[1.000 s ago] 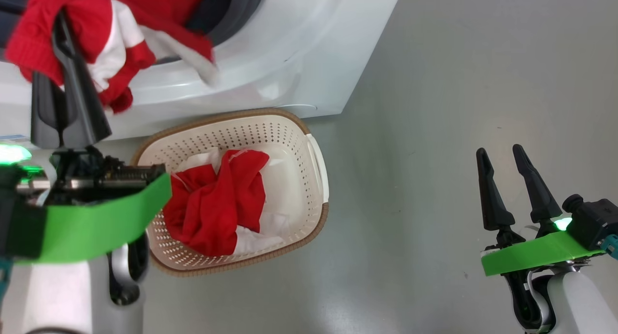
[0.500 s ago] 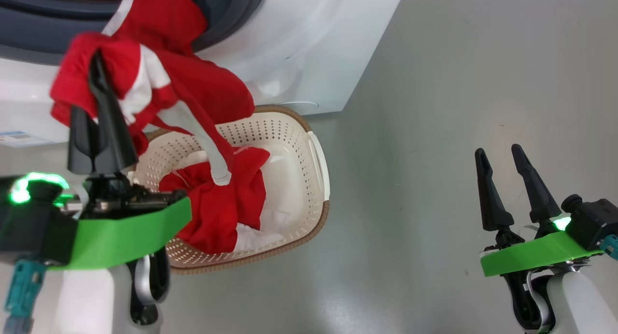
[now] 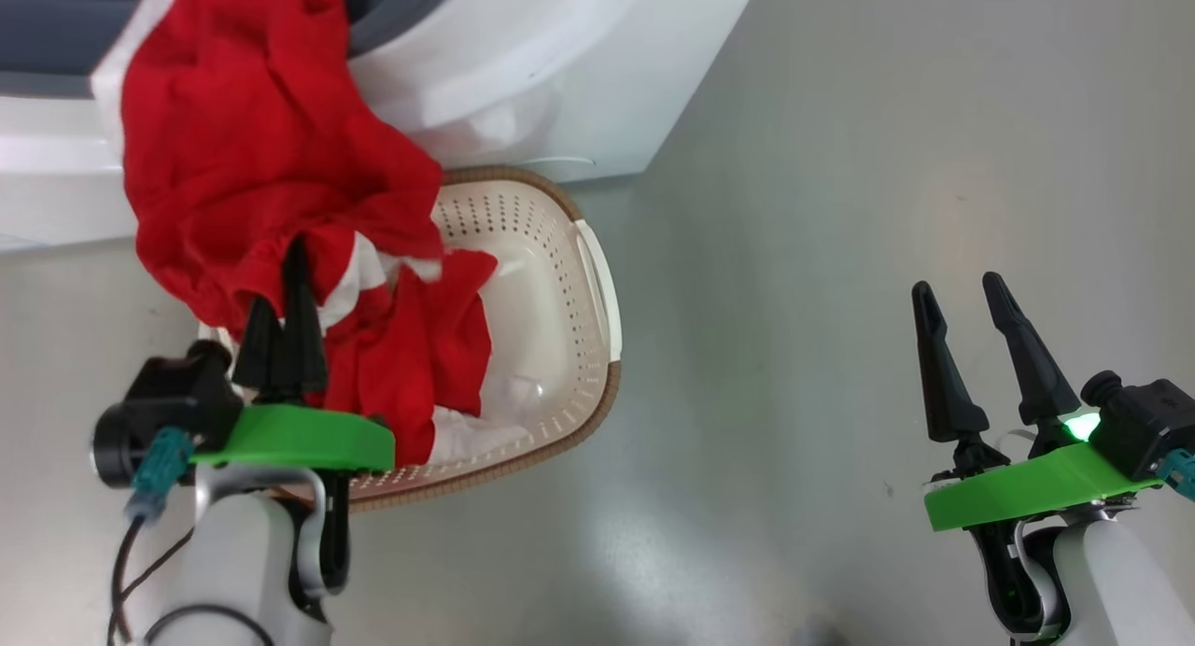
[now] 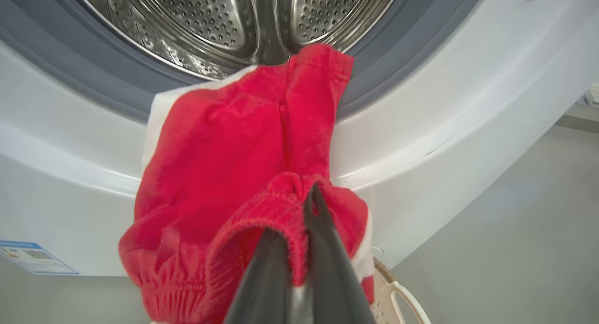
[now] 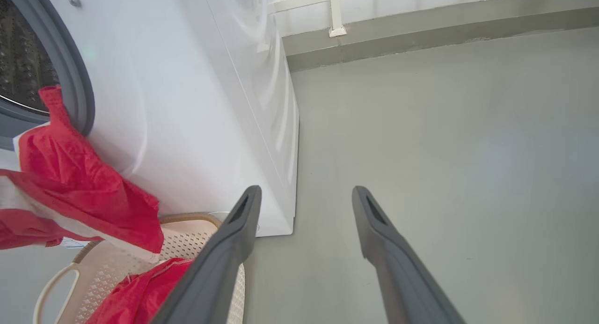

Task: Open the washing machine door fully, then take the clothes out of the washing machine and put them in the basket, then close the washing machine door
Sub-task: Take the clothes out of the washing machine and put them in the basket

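Note:
My left gripper (image 3: 297,254) (image 4: 309,197) is shut on the clothes (image 3: 252,151) (image 4: 234,174), a red garment with white panels that stretches from the washing machine (image 3: 560,67) (image 4: 444,104) drum mouth down over the basket (image 3: 579,301). Its far end still hangs on the grey rubber ring (image 4: 93,76) below the steel drum (image 4: 210,19). More red and white clothes (image 3: 439,347) (image 5: 140,291) lie in the cream basket (image 5: 196,239), which stands on the floor against the machine's front. My right gripper (image 3: 962,291) (image 5: 306,193) is open and holds nothing, well to the right above the floor. The washing machine door is out of view.
Grey floor (image 3: 840,207) spreads to the right of the machine and basket. A low wall base with a white frame (image 5: 337,15) runs behind the machine. A small blue label (image 4: 32,256) sits on the machine's front.
My left gripper has pulled back and down from the drum mouth toward the basket, drawing the red garment out with it. The right arm has stayed still.

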`<state>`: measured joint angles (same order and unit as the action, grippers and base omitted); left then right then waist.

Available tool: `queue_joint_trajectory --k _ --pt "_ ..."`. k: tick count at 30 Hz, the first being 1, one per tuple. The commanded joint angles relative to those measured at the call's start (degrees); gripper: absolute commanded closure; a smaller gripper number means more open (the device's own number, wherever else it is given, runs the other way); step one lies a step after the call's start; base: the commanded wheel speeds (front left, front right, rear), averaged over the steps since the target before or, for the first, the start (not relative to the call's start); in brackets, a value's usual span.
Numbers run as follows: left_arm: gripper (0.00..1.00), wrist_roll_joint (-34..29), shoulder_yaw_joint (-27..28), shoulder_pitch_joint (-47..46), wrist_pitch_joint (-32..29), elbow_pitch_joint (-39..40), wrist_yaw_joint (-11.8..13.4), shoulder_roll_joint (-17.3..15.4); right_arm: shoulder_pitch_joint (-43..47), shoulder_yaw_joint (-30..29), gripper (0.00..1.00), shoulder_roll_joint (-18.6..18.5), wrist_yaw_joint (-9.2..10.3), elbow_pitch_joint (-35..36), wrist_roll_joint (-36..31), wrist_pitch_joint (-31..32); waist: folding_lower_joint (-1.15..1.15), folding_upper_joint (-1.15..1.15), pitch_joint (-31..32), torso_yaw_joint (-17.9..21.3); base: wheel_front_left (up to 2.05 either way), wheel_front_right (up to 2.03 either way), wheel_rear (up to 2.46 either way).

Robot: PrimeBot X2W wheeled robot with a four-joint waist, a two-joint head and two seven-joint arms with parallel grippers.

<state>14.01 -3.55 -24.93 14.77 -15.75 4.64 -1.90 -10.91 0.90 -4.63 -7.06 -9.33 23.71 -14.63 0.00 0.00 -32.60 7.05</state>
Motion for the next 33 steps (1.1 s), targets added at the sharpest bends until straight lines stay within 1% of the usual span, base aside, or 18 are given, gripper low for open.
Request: queue_joint_trajectory --k 1,4,5,6,8,11,12,14,20,22,23,24,25,26,33 --pt "1.0 -0.6 1.3 -1.4 0.2 -1.2 -0.6 -1.0 -0.6 1.4 0.0 -0.2 -0.43 1.4 0.3 -0.4 0.0 0.0 -1.9 0.9 0.0 0.0 0.0" --pt "1.0 -1.0 1.3 -3.5 0.2 -6.1 -1.0 -1.0 -1.2 1.6 0.0 -0.1 -0.43 1.5 0.5 -0.4 0.0 0.0 -3.4 1.4 0.0 0.0 0.0" --pt "1.0 -1.0 1.3 -3.5 0.2 -6.1 -1.0 -1.0 -1.2 1.6 0.0 -0.1 -0.43 1.5 0.5 -0.4 0.0 0.0 -3.4 1.4 0.0 0.0 0.0" --pt "1.0 -1.0 1.4 -4.3 0.2 -7.8 -1.1 -1.0 -1.4 1.7 0.0 -0.1 -0.43 1.5 0.5 -0.4 0.0 0.0 -4.1 1.5 0.0 0.0 0.0" --pt "0.97 -1.3 1.3 -6.2 0.2 -10.8 -1.4 -1.0 -1.9 1.9 0.0 0.0 -0.43 1.6 0.6 -0.4 0.0 0.0 -5.3 1.7 0.0 0.0 0.0" --pt "0.96 -1.8 1.1 -9.1 0.2 -14.8 -1.4 -1.0 -2.8 2.2 0.0 0.0 -0.43 1.9 0.8 -0.4 0.0 0.0 -7.2 1.8 0.0 0.0 0.0" --pt "0.93 -1.9 0.9 -10.1 0.2 -16.2 -1.3 -1.0 -3.1 2.2 0.0 0.0 -0.43 2.0 0.8 -0.4 0.0 0.0 -7.8 1.7 0.0 0.0 0.0" --pt "0.83 -2.2 0.7 -12.1 0.2 -19.0 -1.2 -1.0 -3.6 2.3 0.0 0.0 -0.43 2.1 0.9 -0.4 0.0 0.0 -9.0 1.7 0.0 0.0 0.0" --pt "0.62 -3.4 0.8 -17.2 0.2 -25.6 -0.8 -1.0 -5.0 2.8 0.0 0.0 -0.43 2.4 1.0 -0.4 0.0 0.0 -11.2 1.7 0.0 0.0 0.0" --pt "0.51 -3.3 0.8 -18.6 0.2 -27.3 -0.8 -1.0 -5.2 3.0 0.0 -0.1 -0.43 2.4 1.0 -0.4 0.0 0.0 -11.6 1.6 0.0 0.0 0.0" --pt "0.28 -3.4 0.9 -19.2 0.2 -27.9 -0.8 -1.0 -5.4 3.0 0.0 -0.1 -0.43 2.4 1.0 -0.4 0.0 0.0 -11.8 1.6 0.0 0.0 0.0" --pt "0.13 -3.4 1.0 -19.6 0.2 -28.5 -0.8 -1.0 -5.5 3.1 0.0 0.0 -0.43 2.4 1.0 -0.4 0.0 0.0 -11.9 1.5 0.0 0.0 0.0" --pt "0.02 -3.3 1.1 -20.0 0.2 -28.9 -0.7 -1.0 -5.5 3.1 0.0 0.0 -0.43 2.4 1.0 -0.4 0.0 0.0 -12.0 1.5 0.0 0.0 0.0" --pt "0.0 -3.1 1.2 -20.3 0.2 -29.3 -0.7 -1.0 -5.6 3.1 0.0 0.0 -0.43 2.4 1.0 -0.4 0.0 0.0 -12.1 1.5 0.0 0.0 0.0" --pt "0.0 -2.1 1.6 -20.0 0.2 -28.8 -1.0 -1.0 -5.8 2.8 0.0 -0.3 -0.43 2.3 0.9 -0.4 0.0 0.0 -11.8 0.7 0.0 0.0 0.0"
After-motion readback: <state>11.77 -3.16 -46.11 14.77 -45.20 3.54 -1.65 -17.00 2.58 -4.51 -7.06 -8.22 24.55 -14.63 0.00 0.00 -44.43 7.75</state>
